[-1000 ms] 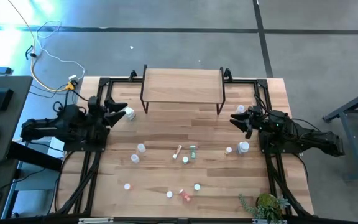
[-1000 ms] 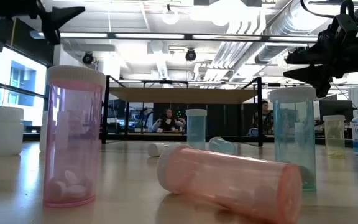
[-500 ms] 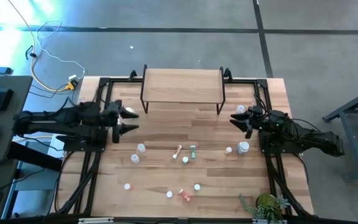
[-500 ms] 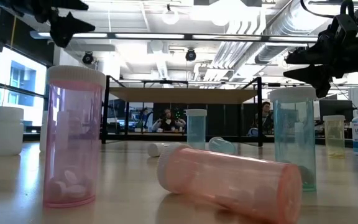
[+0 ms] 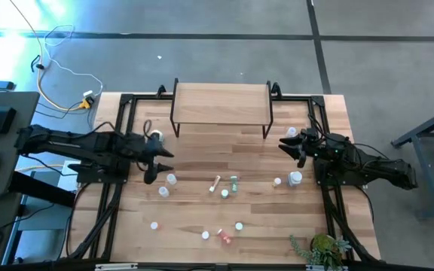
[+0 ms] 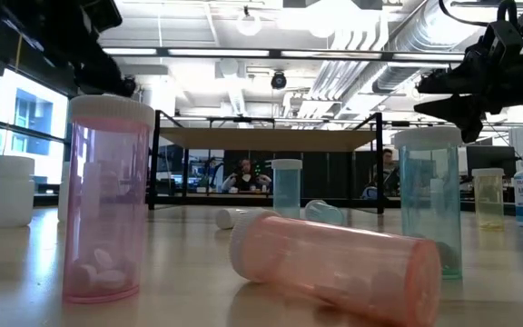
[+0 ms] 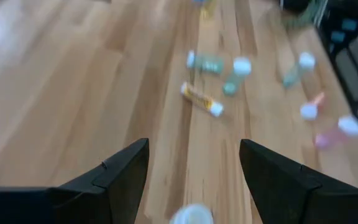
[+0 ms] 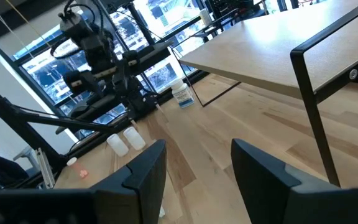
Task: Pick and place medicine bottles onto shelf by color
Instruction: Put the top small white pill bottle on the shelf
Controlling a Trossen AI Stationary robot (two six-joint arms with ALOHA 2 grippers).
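left arm out over the scattered vials, both grippers empty

from above we see the left gripper point(image 5: 159, 160) reached out over the big pale wooden tabletop point(image 5: 202, 150), its fingers spread apart and holding nothing. just beside it stands a small white bottle with a white cap point(image 5: 171, 179). in its own wrist view the two dark fingers point(image 7: 124, 171) sit wide apart, with a white cap point(image 7: 191, 215) showing low between them.

the right gripper point(image 5: 292, 147) waits near the table's right side, close to a larger white bottle point(image 5: 296, 178); its fingers point(image 8: 145, 165) are parted too and grip nothing.

the small light-wood shelf on thin black metal legs point(image 5: 221, 101) stands at the far middle of the table, and we see no bottle on its board. the medicine bottles lie spread over the middle and near part of the table: a yellowish vial on its side point(image 5: 215, 183), a greenish vial point(image 5: 234, 181) just beside it, and a pink-red vial lying down point(image 5: 224, 238) near the front edge.

at table height a pink vial with pills stands upright point(image 6: 109, 200) beside that fallen pink one point(image 6: 334, 263).
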